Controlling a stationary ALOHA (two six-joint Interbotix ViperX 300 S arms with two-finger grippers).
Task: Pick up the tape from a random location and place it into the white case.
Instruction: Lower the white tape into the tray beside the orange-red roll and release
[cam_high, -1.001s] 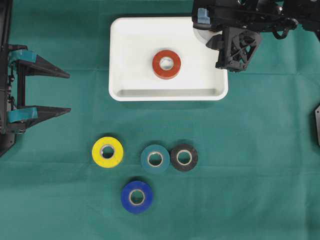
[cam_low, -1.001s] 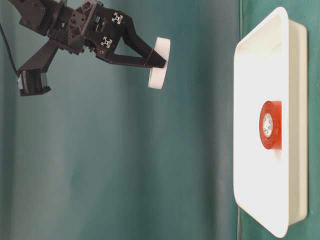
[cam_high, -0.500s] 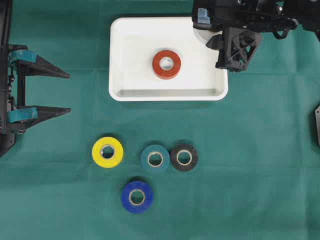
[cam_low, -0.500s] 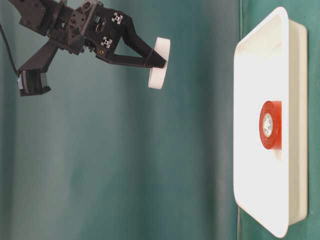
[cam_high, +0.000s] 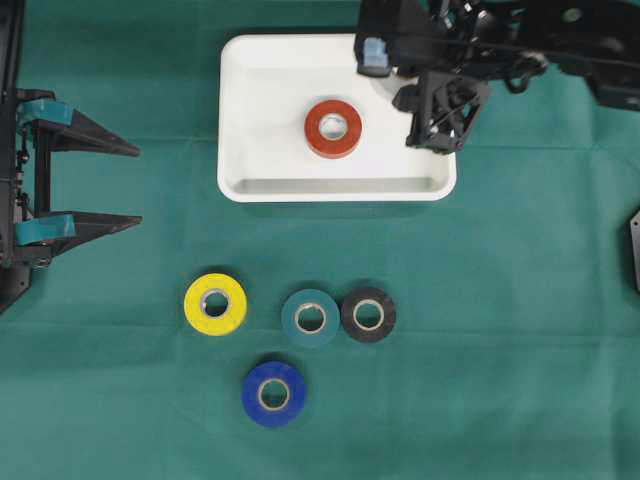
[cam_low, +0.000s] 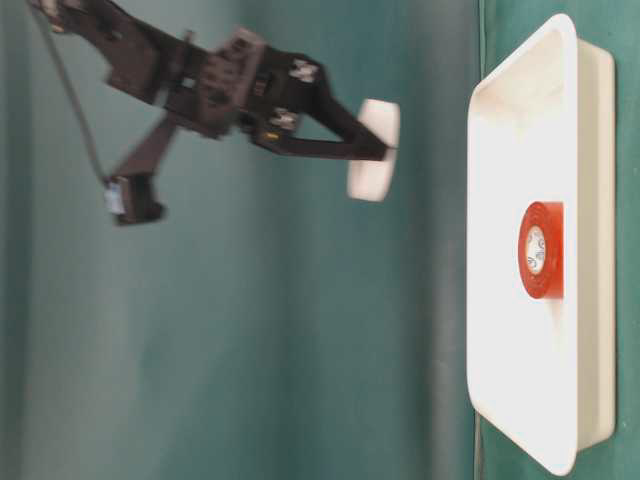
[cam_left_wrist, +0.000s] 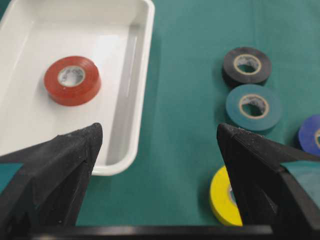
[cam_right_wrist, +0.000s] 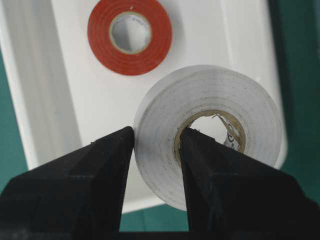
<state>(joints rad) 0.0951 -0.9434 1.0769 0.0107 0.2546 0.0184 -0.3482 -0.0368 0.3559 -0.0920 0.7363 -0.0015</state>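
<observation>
Above the white case's right end, the right pincer pinches a white tape roll by one wall. Let go here, it might hit the rim and roll onto the bench.

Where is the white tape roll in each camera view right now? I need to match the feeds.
Overhead: hidden under the right gripper, over the white case's right end.
Table-level: white tape roll upper middle, held in the air short of the case.
Left wrist: not in it.
Right wrist: centre right, jaws pinching its wall.
Shared landmark: the red tape roll lying in the case.
</observation>
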